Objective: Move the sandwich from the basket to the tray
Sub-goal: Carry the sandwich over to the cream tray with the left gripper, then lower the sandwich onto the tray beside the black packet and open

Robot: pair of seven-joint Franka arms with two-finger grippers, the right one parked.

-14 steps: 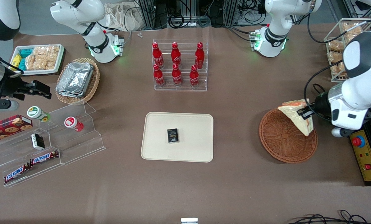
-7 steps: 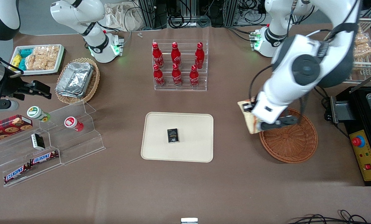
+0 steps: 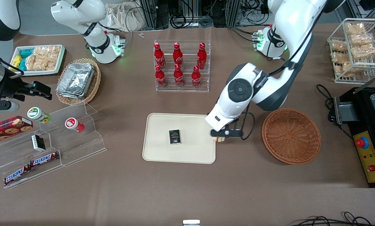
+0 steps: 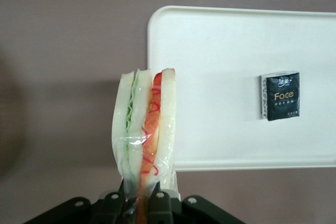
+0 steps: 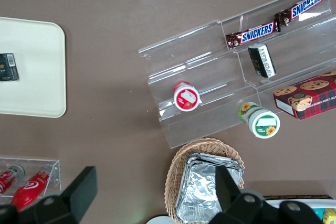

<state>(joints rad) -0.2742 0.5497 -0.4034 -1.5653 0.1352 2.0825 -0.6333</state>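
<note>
My left gripper hangs over the edge of the cream-beige tray that faces the basket. In the left wrist view the gripper is shut on the sandwich, a wrapped wedge with green and red filling, held upright above the tray's edge and the brown table. In the front view only a pale corner of the sandwich shows under the wrist. The reddish-brown wicker basket is empty, toward the working arm's end. A small black box lies on the tray.
A clear rack of red bottles stands farther from the front camera than the tray. A tan basket of foil trays, a white snack tray and clear step shelves lie toward the parked arm's end. A wire snack rack and button box flank the basket.
My left gripper has carried the sandwich from above the basket's rim, across the basket and table, to the tray's near edge. The basket is now empty.
</note>
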